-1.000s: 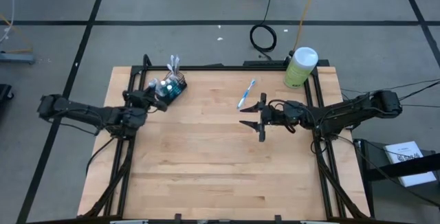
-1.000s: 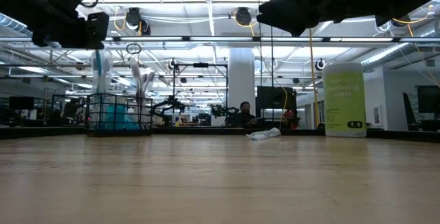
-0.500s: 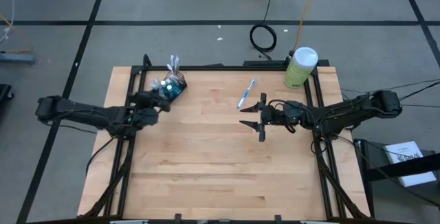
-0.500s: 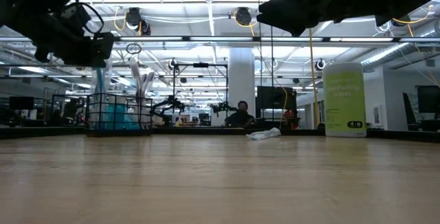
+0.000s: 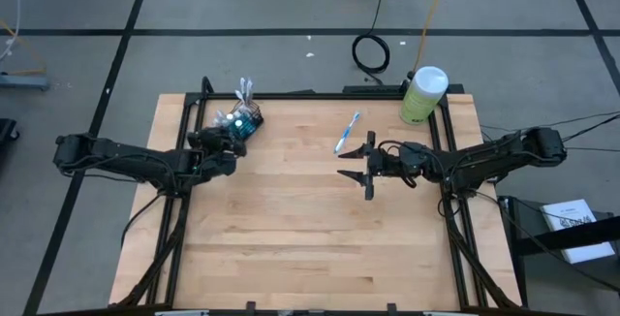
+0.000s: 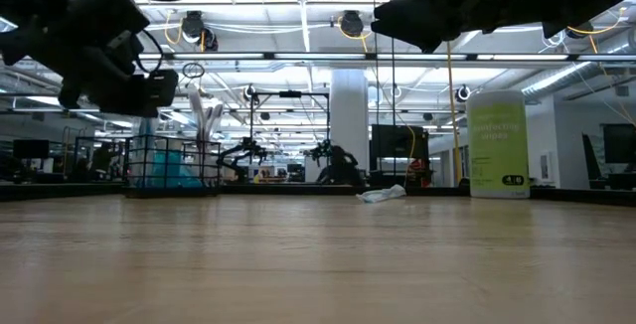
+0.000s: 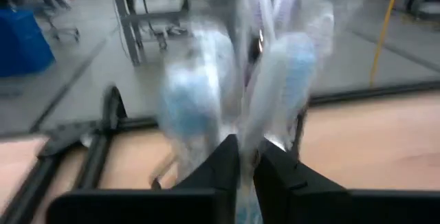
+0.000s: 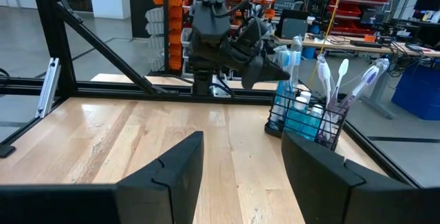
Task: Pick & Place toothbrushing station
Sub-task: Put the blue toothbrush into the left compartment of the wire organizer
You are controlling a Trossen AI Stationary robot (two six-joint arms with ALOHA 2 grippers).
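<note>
Toothbrushing station: wire-mesh cup holder [image 5: 246,119] at the bench's far left corner, close to the frame rail, holding most of the toothbrushes [image 8: 330,80] upright or leaning.

Loose toothbrush [image 5: 347,132]: one, lying flat on the bench [image 5: 291,229] toward the far edge, well apart from the holder. Judged the item left to place; the task looks mostly done.

Left gripper [image 5: 225,143]: just beside the holder, raised off the bench. Its fingers [image 7: 227,165] are nearly pressed together; something pale shows in the thin gap, but what it is cannot be told.

Right gripper [image 5: 360,164]: near mid-bench, just short of the loose toothbrush, fingers [image 8: 179,159] spread and empty.

Open room: near half of the bench bare. Tight spots: the holder's corner by the rail; green canister [image 5: 422,95] at the far right corner.
</note>
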